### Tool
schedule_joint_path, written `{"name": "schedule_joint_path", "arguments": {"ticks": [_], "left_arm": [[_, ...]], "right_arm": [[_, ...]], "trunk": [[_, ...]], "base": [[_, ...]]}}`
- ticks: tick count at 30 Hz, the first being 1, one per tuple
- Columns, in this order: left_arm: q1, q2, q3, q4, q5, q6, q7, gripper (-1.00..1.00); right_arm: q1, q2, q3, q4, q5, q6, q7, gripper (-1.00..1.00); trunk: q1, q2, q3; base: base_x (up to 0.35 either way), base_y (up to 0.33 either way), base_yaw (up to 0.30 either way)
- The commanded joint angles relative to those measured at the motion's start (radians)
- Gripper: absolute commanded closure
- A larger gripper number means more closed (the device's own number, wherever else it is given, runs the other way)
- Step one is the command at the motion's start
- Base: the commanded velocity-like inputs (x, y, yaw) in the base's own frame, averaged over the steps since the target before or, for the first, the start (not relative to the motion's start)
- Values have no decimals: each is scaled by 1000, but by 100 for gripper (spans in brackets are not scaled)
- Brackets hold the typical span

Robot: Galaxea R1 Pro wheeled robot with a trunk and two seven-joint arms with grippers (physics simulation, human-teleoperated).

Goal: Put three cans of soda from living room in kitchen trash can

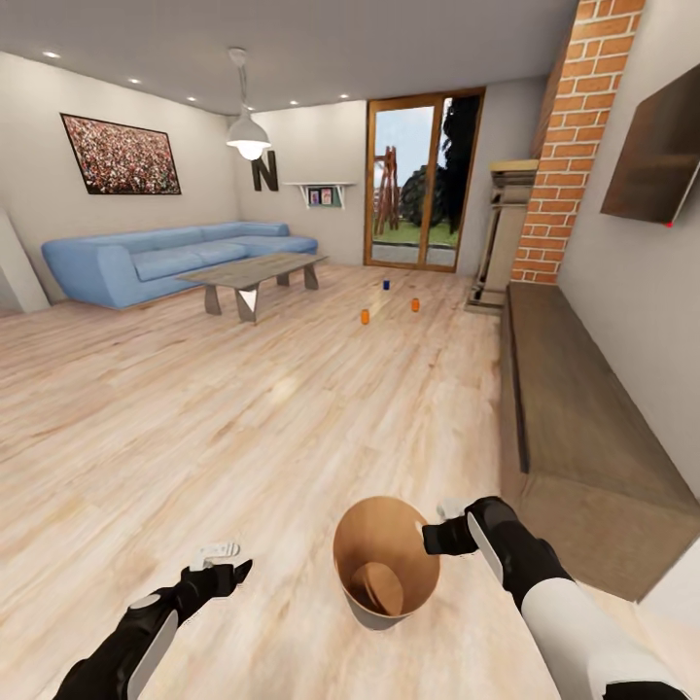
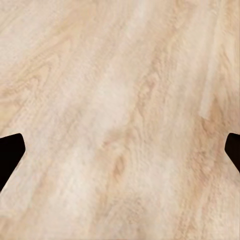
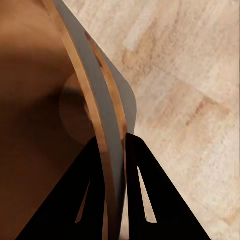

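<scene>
The three cans of soda stand far off on the living room's wood floor: an orange can (image 1: 365,316), a second orange can (image 1: 415,304) and a dark blue can (image 1: 386,285) behind them. The tash can (image 1: 389,530), brown inside, hangs tilted just in front of me. My right gripper (image 1: 439,532) is shut on its rim (image 3: 95,75), one finger inside the wall and one outside (image 3: 116,150). My left gripper (image 1: 220,560) hovers over bare floor to the bin's left. Its fingers are spread wide at the edges of the left wrist view (image 2: 120,150), with nothing between them.
A long low wooden bench (image 1: 574,408) runs along the right wall below a brick chimney (image 1: 574,146). A blue sofa (image 1: 165,255) and a coffee table (image 1: 255,272) stand at the left. Wood-framed glass doors (image 1: 423,185) lie behind the cans. Open plank floor stretches between.
</scene>
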Motion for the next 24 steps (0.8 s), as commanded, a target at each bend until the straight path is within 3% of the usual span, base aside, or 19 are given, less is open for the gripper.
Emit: {"name": "schedule_joint_path", "arguments": {"ticks": [1, 6, 14, 24], "left_arm": [[0, 0, 0, 0, 0, -1, 0, -100], [0, 0, 0, 1, -1, -5, -1, -100], [0, -1, 0, 1, -2, -6, 0, -100], [0, -2, 0, 2, -2, -7, 0, -100]], "right_arm": [[0, 0, -1, 0, -27, 4, 7, 100], [0, 3, -1, -1, -26, 4, -2, 100], [0, 30, 1, -1, -15, 6, -11, 100], [0, 34, 0, -2, -21, 6, -10, 100]], "trunk": [[0, 0, 0], [0, 0, -1], [0, 0, -10], [0, 0, -24]], "base": [[213, 227, 0], [213, 228, 0], [213, 228, 0], [213, 225, 0]]}}
